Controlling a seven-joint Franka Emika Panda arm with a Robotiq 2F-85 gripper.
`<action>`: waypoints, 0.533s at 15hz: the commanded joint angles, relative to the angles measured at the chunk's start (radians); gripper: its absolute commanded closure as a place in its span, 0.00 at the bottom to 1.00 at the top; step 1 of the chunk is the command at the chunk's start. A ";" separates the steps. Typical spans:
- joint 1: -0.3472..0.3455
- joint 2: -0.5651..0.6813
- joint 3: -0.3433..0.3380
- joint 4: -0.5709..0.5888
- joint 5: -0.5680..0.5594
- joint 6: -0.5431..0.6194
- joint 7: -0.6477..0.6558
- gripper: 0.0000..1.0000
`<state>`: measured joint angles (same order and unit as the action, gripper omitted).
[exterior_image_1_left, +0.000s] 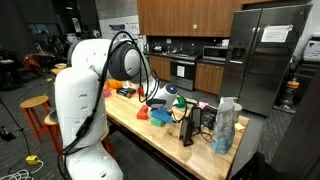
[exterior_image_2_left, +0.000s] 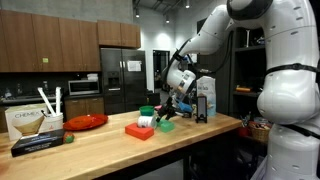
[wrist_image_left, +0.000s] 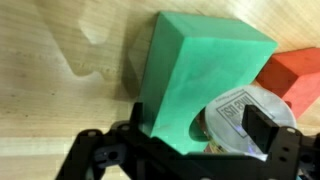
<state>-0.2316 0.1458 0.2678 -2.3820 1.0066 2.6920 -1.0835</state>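
Light wooden table top (exterior_image_2_left: 200, 140), contents listed from the left. A white printed cardboard box (exterior_image_2_left: 22, 121) was placed at the far left, and a shallow round red dish (exterior_image_2_left: 87, 122) beside it. A flat red rectangular block (exterior_image_2_left: 139, 131) was laid near the middle. Just right of it a low green rectangular block (wrist_image_left: 195, 70) was laid on the wood. The black two-finger gripper (wrist_image_left: 200, 128) was positioned over this block, jaws spread wide. The green block and a round silver-lidded tin (wrist_image_left: 240, 115) were framed between them, nothing clamped; contact could not be told. A pale blue-and-white container (exterior_image_2_left: 205, 100) was set at the right.
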 joint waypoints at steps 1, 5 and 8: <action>-0.038 -0.034 0.003 -0.002 0.123 -0.116 -0.120 0.00; 0.053 -0.038 -0.102 0.006 0.208 -0.225 -0.186 0.00; 0.113 -0.043 -0.147 0.009 0.262 -0.280 -0.219 0.00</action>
<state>-0.1797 0.1262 0.1680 -2.3752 1.2114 2.4618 -1.2662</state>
